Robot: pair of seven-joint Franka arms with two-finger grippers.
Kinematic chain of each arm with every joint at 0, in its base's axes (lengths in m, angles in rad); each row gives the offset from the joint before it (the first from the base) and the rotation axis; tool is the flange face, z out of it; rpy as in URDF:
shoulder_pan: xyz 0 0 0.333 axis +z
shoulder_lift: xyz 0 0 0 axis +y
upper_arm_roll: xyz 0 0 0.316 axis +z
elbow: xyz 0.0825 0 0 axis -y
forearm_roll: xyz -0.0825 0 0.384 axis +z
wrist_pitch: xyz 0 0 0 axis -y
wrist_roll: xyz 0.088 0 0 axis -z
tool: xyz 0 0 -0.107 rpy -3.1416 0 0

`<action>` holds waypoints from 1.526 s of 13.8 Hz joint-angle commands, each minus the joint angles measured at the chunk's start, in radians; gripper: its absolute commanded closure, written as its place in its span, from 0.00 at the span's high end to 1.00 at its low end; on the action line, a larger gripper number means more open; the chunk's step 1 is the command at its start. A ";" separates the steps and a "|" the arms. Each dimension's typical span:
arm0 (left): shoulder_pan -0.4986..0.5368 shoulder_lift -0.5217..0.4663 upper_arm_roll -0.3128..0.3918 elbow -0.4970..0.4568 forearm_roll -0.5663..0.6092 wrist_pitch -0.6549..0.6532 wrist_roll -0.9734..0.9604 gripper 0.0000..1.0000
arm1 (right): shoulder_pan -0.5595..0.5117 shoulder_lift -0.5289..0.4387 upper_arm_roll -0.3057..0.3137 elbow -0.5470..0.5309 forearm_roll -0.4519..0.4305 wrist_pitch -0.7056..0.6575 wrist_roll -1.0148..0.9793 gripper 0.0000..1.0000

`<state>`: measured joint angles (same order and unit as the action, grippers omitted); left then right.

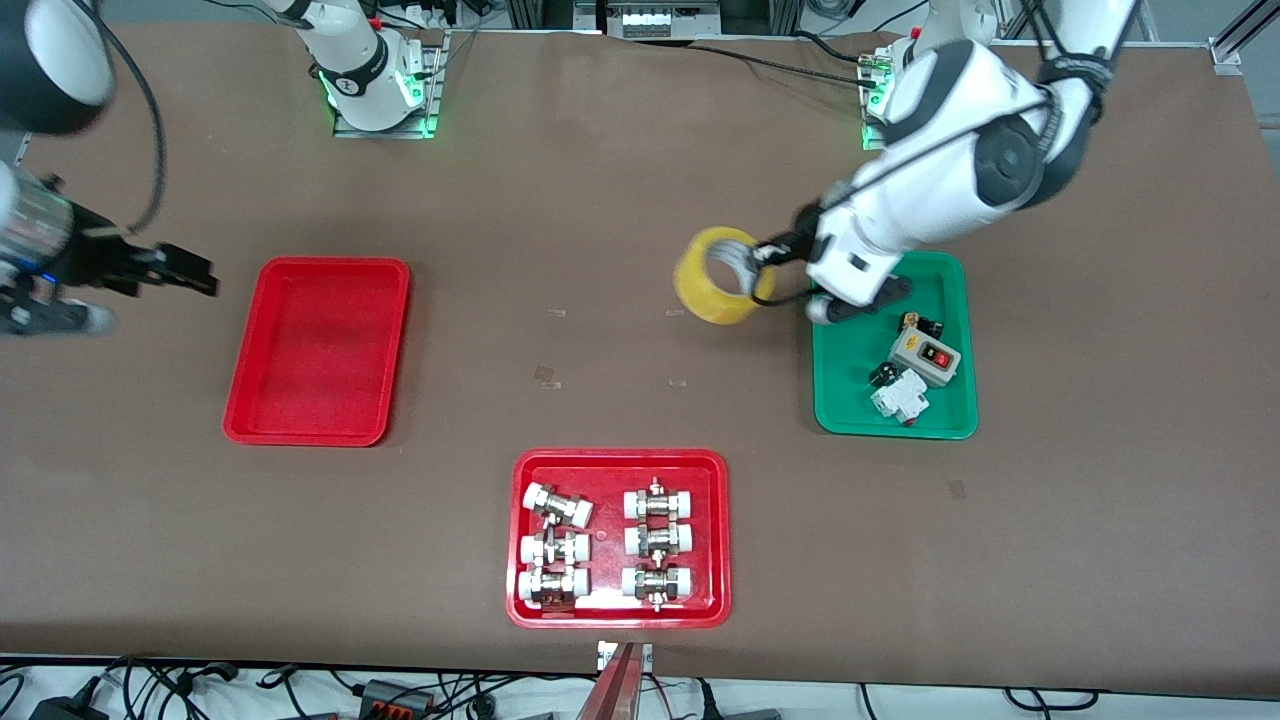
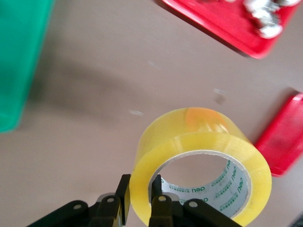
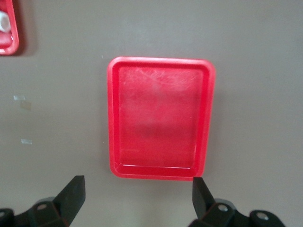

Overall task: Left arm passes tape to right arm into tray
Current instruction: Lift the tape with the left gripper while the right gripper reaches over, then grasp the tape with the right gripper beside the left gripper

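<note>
My left gripper (image 1: 762, 262) is shut on the wall of the yellow tape roll (image 1: 716, 276) and holds it in the air over the bare table, beside the green tray. In the left wrist view the tape (image 2: 203, 151) shows its white core, with one finger outside and one inside the ring at my left gripper (image 2: 140, 201). The plain red tray (image 1: 318, 350) lies empty toward the right arm's end. My right gripper (image 1: 190, 272) is open and empty, in the air over the table beside that tray. The right wrist view shows the tray (image 3: 161, 118) ahead of my right gripper (image 3: 137, 196).
A green tray (image 1: 850, 390) with switch parts lies under the left arm. A red tray with pipe fittings (image 1: 618, 538) lies near the front camera's edge. Small bits of tape mark the table's middle.
</note>
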<state>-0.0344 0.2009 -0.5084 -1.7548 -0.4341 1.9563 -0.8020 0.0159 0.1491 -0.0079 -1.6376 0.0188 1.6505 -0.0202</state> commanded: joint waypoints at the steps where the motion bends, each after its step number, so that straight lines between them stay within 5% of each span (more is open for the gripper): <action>1: -0.036 0.063 -0.067 0.087 -0.020 0.085 -0.118 0.02 | 0.041 0.026 -0.001 0.018 0.015 -0.003 -0.018 1.00; 7: -0.228 0.113 -0.068 0.109 -0.020 0.418 -0.287 0.02 | 0.050 0.043 0.006 0.025 0.324 -0.001 -0.021 1.00; 12: -0.237 0.129 -0.068 0.113 -0.020 0.461 -0.331 0.02 | 0.068 0.056 0.006 0.041 0.604 -0.057 -0.168 1.00; 21: -0.236 0.126 -0.068 0.116 -0.020 0.460 -0.345 0.02 | 0.251 0.138 0.006 0.136 0.791 -0.058 -0.210 1.00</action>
<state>-0.2671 0.3167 -0.5743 -1.6715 -0.4358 2.4161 -1.1377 0.2491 0.2435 0.0052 -1.5640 0.7716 1.6019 -0.2105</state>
